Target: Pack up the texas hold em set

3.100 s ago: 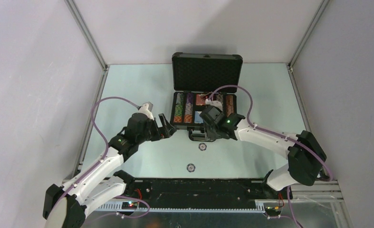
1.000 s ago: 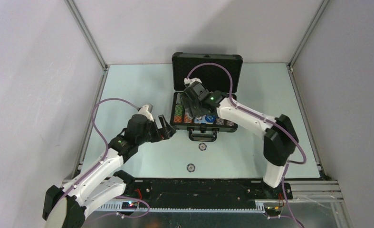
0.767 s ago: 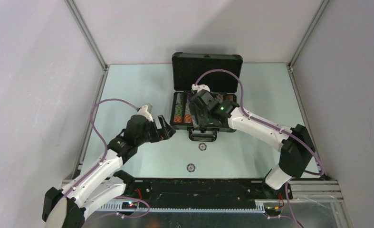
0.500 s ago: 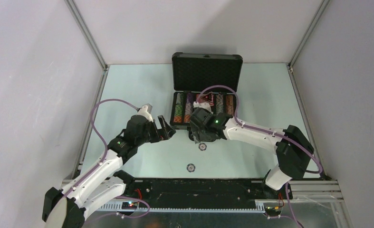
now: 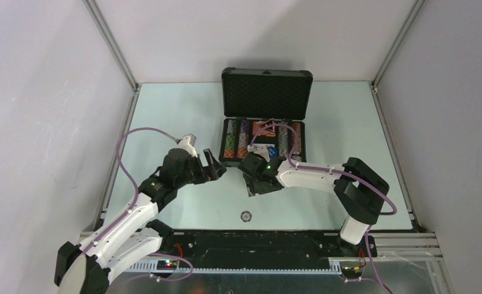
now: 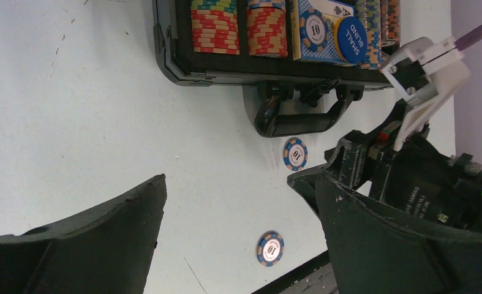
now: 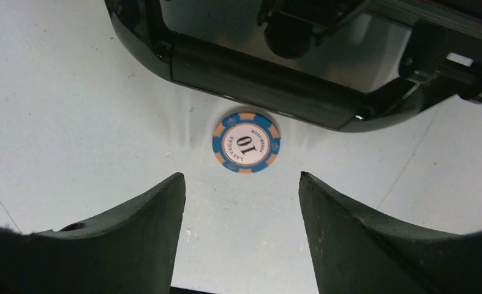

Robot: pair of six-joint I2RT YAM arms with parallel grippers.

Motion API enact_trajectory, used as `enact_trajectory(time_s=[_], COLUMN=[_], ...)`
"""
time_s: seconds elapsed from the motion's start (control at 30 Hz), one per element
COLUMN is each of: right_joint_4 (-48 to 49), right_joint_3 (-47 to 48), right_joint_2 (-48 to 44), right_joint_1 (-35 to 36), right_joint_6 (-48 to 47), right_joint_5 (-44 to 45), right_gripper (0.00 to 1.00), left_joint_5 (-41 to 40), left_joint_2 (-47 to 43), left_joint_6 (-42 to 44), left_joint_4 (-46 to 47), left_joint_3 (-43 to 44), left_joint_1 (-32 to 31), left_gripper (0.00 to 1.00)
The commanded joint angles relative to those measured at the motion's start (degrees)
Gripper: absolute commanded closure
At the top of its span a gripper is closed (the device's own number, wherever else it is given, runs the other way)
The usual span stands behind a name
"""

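Observation:
The black briefcase (image 5: 267,92) of the texas hold em set lies open at the back, with rows of multicoloured chips (image 6: 214,27) in its base. Beside them are a blue "small blind" button (image 6: 350,40) and a blue card with a chip on top (image 6: 315,27). One blue-and-orange "10" chip (image 7: 245,146) lies on the table just in front of the case handle (image 7: 256,67). My right gripper (image 7: 241,177) hovers open just short of this chip, holding nothing. A second "10" chip (image 5: 245,215) lies nearer the arm bases. My left gripper (image 5: 217,164) is open and empty left of the case.
The case handle (image 6: 299,119) juts toward the arms, right behind the near chip (image 6: 296,153). The right arm's wrist (image 6: 410,184) fills the right side of the left wrist view. A black rail (image 5: 256,242) runs along the near table edge.
The right arm drew back from over the case's chip rows and came down in front of the handle, above the near chip. The left arm stayed put.

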Motion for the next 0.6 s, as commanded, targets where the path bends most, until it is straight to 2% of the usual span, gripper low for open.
enact_trajectory(time_s=[0.0,0.27,0.57], right_joint_4=[3.5,5.2,5.7], right_joint_3=[0.1,0.1,0.1], right_joint_2=[2.2,4.8,6.3], right_joint_1=[0.1,-1.2,-1.6], right_joint_6=[1.2,0.7,0.0], right_joint_5=[-0.1,-0.4,-0.7], right_gripper=[0.29,0.32,0.44], left_joint_5=[0.5,0.5,0.6], left_joint_2=[-1.0,-0.8,-0.6], left_joint_6=[0.4,0.4,0.4], left_joint_4=[0.9,1.0,1.0], left_joint_3=[-0.1,-0.1,-0.1], left_joint_1=[-0.5,-0.5,-0.5], left_gripper=[0.04,0.05,0.05])
